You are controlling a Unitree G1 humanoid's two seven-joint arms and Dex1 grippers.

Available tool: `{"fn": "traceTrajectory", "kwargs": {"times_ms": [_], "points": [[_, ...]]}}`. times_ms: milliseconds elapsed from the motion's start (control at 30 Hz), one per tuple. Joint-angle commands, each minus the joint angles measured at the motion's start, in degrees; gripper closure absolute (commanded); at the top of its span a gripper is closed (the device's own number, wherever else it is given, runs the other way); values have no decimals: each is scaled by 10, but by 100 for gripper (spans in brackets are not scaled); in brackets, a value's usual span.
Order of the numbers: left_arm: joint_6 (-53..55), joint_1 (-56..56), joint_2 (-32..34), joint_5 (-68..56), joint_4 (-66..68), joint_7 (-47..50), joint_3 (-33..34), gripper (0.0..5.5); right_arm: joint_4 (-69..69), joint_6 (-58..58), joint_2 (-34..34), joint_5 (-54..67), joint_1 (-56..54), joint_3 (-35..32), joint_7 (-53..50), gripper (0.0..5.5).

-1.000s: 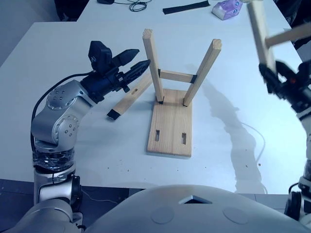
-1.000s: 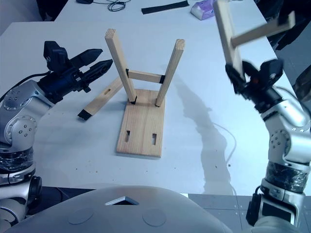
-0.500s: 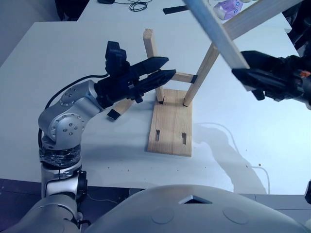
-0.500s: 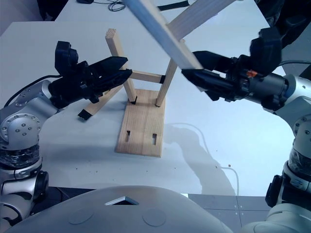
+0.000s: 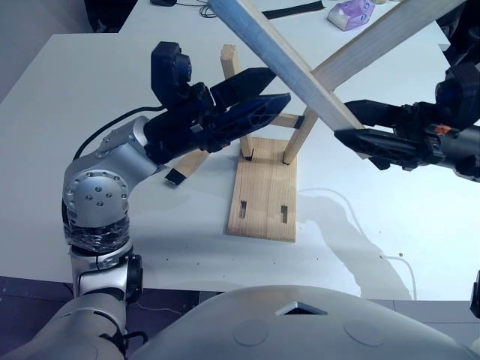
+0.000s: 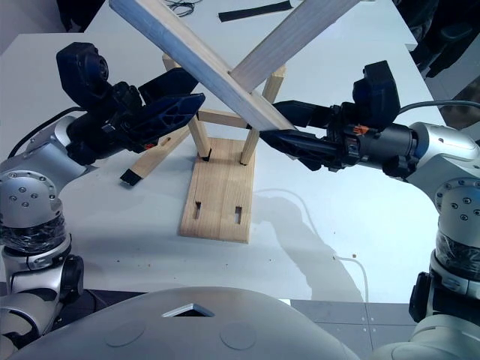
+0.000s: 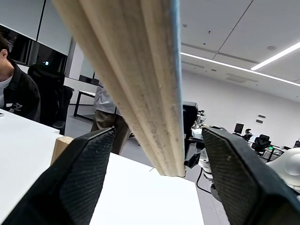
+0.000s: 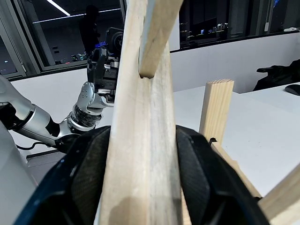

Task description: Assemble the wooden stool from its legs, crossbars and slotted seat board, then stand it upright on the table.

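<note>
**Closing in on the leg frame [image 5: 277,54]**

Both claws have moved to the upper middle. Right claw [image 5: 342,124] grips the frame tight. Left claw [image 5: 278,88] gapes just short of it, holding nothing. Seat board [image 5: 264,191] lies on the table [image 5: 90,90]. A swing could topple its standing legs [image 5: 298,142].

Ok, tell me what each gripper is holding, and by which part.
Right gripper: the leg-and-crossbar piece, by the lower end of its leg. Left gripper: nothing; it is open just short of that leg.

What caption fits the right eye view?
Right gripper holds a leg-and-crossbar piece over the seat board; left gripper, open, flanks it.
</note>
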Motion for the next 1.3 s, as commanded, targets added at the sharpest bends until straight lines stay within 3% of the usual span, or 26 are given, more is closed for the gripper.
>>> {"fn": "traceTrajectory", "kwargs": {"times_ms": [33, 333, 633, 900, 1233, 1300], "points": [[4, -19, -8, -10, 2, 7, -13, 212, -8, -7, -3, -7, -12, 13, 13, 337], [14, -29, -7, -5, 10, -10, -40, 212, -14, -9, 4, -15, -25, 47, 26, 337], [21, -12, 16, -46, -3, -49, -17, 335, -13, -12, -6, -25, -17, 47, 41, 337], [17, -17, 16, -35, -2, -47, -26, 337, -12, -15, -20, -48, -14, 57, 67, 337], [12, -11, 20, -1, -2, -57, -24, 338, -8, -77, -50, -164, 14, 101, 92, 337], [11, -12, 20, 3, -1, -59, -21, 338, -7, -84, -55, -166, 20, 100, 99, 296]]}}
